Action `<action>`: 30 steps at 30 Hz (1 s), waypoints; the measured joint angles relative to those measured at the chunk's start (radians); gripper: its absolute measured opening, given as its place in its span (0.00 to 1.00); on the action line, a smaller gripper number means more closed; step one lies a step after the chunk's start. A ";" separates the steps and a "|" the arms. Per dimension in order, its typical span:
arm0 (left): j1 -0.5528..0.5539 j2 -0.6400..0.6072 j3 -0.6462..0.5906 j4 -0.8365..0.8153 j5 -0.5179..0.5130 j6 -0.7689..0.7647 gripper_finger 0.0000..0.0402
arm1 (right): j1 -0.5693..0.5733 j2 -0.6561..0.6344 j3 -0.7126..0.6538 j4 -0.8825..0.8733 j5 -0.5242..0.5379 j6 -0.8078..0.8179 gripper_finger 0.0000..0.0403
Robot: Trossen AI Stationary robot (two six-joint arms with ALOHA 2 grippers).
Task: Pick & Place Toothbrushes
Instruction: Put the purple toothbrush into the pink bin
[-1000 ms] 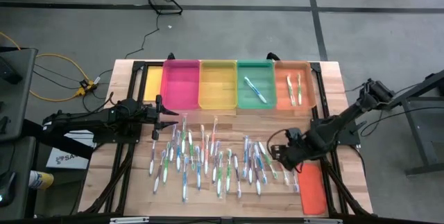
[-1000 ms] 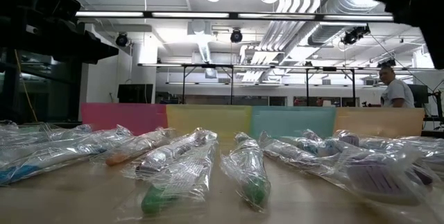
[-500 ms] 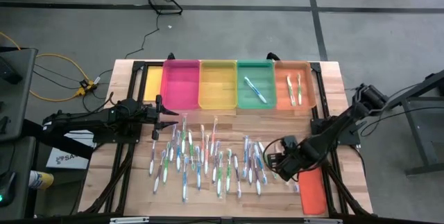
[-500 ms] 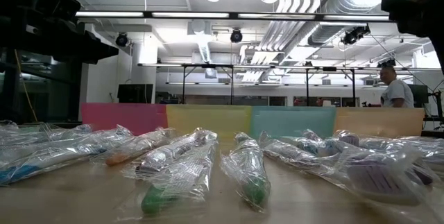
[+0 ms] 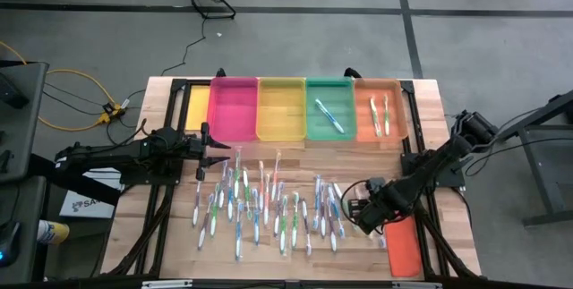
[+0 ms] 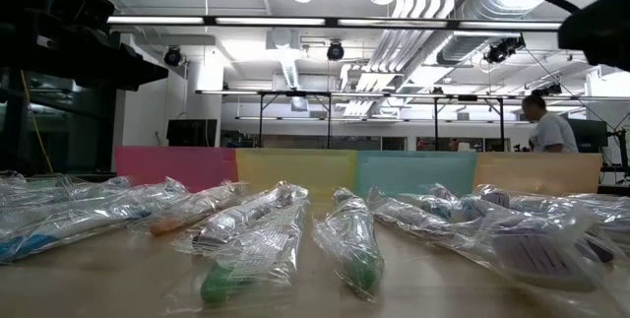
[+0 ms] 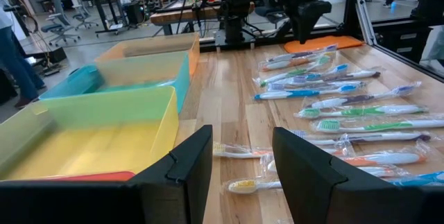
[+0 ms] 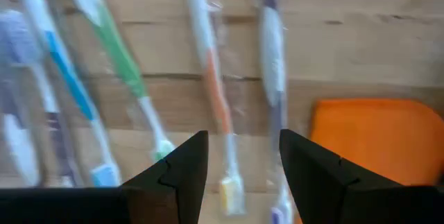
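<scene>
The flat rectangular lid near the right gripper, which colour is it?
Orange; the flat rectangular lid shows best in the high view.

Crowding the surface's [image 5: 430,110] middle: wrapped toothbrushes [image 5: 269,207]. Lying bare: a strip between them and the trays [image 5: 282,108]. Blocking the right corner: an orange lid [image 5: 403,242].

A pink tray [image 5: 233,107], a yellow tray [image 5: 281,110], a green tray [image 5: 329,119] and an orange tray [image 5: 395,110] line the pale wooden counter [image 5: 430,119] at 12 o'clock. The toothbrushes [image 5: 269,204] mix white with green, blue, pink and orange in clear wrappers. A flat orange lid [image 5: 404,244] lies at 4 o'clock. Both arms are dark.
</scene>
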State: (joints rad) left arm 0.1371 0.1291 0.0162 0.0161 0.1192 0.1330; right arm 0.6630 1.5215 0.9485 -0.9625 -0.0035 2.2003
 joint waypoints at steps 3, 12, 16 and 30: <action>0.000 0.000 0.000 0.000 0.000 0.000 0.37 | 0.016 0.005 0.000 -0.005 0.022 0.004 0.43; 0.000 0.000 0.000 0.000 0.000 0.000 0.37 | 0.070 0.043 -0.003 -0.109 -0.003 0.038 0.43; 0.000 0.000 0.000 0.000 0.000 0.000 0.37 | 0.091 0.043 -0.035 -0.099 0.000 0.059 0.43; 0.000 0.000 0.000 0.000 0.000 0.000 0.37 | 0.076 0.036 -0.068 0.007 0.072 0.015 0.43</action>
State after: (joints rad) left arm 0.1371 0.1287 0.0162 0.0162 0.1192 0.1333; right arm 0.7394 1.5574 0.8803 -0.9554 0.0685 2.2153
